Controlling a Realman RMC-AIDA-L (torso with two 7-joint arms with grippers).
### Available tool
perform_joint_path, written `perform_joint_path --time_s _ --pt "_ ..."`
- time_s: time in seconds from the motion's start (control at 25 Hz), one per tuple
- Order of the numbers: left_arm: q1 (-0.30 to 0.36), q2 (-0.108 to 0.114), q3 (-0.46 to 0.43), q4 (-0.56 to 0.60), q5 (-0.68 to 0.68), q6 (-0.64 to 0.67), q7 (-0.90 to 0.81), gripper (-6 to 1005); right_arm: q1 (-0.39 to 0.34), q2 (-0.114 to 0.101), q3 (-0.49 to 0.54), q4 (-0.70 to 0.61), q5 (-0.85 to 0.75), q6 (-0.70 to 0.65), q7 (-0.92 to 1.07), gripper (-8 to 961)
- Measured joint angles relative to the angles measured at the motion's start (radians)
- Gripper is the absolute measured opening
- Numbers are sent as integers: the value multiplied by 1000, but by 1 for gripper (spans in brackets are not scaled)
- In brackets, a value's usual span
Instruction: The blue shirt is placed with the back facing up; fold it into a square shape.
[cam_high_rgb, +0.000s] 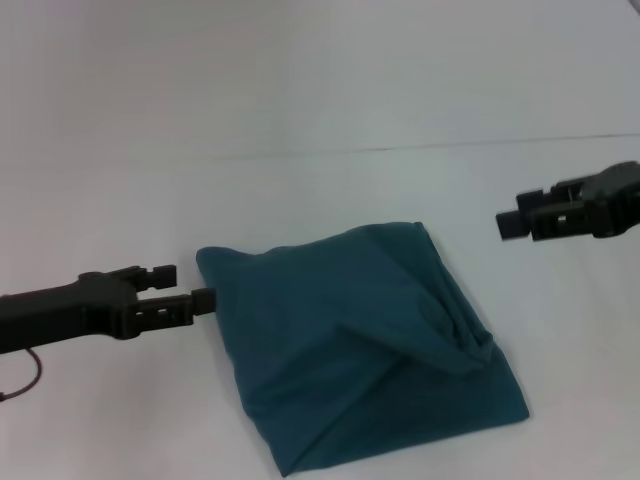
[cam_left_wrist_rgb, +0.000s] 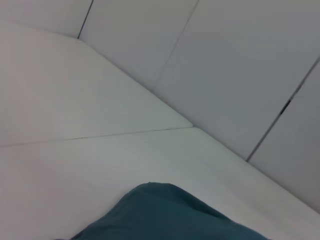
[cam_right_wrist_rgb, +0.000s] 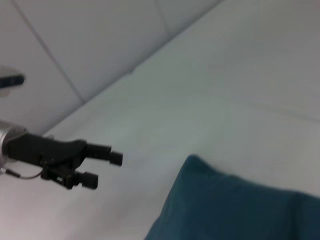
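Nearby: white table (cam_high_rgb: 330, 190)
Blue shirt (cam_high_rgb: 360, 340): lay folded, rumpled
Left gripper (cam_high_rgb: 190, 285): spread, beside shirt
Right gripper (cam_high_rgb: 508, 222): apart; fingers unclear

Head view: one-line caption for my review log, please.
Folded blue shirt lies on the white table; open left gripper at its edge, right gripper apart.

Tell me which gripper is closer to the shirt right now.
The left gripper: its open fingers reach the blue shirt at its left edge, while the right gripper hangs well clear.

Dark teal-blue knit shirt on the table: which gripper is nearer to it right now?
Left. The left gripper sits at the dark teal-blue knit shirt's left edge, jaws open; the right gripper is clearly apart, off its far right.
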Motion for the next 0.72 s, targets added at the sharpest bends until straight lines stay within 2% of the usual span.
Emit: perform_joint_path --time_s 0.12,0.28,0.36,0.48,0.6,0.72 --pt "15 -1 -44 -2 25 41 79 910 98 -2 3 -9 -133 -105 81 574" --pt "16 19 -109 -2 81 171 132 907 180 19 -46 3 -339 -141 132 571" --pt "10 35 -142 6 107 266 148 906 201 29 -77 10 -400 -138 154 570" --pt "5 43 -175 25 137 351 156 904 218 43 -112 20 -425 -140 188 568" --pt "9 40 -173 31 156 360 157 904 216 53 -171 34 -439 -135 217 573" --pt "13 35 -163 29 173 354 159 904 209 72 -221 50 -500 -95 240 577"
